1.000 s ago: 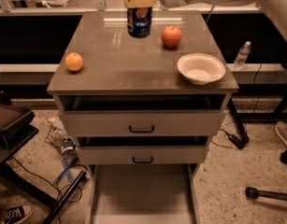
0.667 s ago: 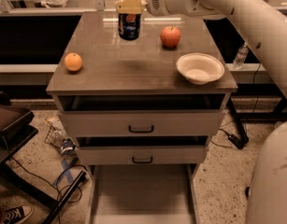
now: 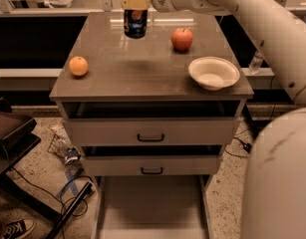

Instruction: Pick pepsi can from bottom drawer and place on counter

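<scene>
The pepsi can [image 3: 135, 23], dark blue with a red-white logo, is upright over the back left of the counter [image 3: 137, 71]. My gripper [image 3: 136, 3], with pale yellow fingers, comes in from the upper right and is shut on the can's top. The can's base hangs clear of the counter. The bottom drawer [image 3: 150, 205] is pulled out at floor level below the cabinet, its pale floor bare.
On the counter are an orange [image 3: 78, 65] at left, a red apple [image 3: 182, 39] at back right and a white bowl [image 3: 214, 72] at front right. Two grey drawers with black handles [image 3: 150, 133] sit slightly open. A water bottle [image 3: 255, 61] stands right of the cabinet. Cables and a shoe [image 3: 15, 228] lie on the floor at left.
My gripper has carried the pepsi can leftward along the back of the counter, and my arm now fills more of the right side of the view.
</scene>
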Tool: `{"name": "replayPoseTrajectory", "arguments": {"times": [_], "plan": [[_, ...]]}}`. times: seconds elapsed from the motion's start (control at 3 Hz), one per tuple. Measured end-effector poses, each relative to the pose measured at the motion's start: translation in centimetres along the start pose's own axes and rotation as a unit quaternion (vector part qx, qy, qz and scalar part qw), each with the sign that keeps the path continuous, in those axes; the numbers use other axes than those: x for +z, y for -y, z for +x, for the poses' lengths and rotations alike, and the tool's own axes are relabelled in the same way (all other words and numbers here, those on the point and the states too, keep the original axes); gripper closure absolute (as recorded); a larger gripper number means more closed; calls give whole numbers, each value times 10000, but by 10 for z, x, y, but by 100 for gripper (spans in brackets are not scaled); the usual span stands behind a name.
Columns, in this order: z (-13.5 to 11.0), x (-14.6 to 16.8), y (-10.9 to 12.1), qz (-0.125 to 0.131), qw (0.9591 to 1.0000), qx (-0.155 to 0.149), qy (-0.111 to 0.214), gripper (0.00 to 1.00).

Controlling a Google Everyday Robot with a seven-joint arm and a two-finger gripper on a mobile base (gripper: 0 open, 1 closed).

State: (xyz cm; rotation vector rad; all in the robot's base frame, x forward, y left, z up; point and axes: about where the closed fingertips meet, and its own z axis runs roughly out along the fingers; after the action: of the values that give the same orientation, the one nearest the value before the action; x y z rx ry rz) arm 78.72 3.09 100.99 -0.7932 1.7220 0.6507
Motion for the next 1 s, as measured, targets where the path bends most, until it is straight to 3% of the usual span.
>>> {"name": "replayPoseTrajectory", "arguments": {"times": [0.67,1.0], "plan": [[14,64,35,236,9981,499,-274,100],[30,92,33,225,9972,566,-423,100]]}}
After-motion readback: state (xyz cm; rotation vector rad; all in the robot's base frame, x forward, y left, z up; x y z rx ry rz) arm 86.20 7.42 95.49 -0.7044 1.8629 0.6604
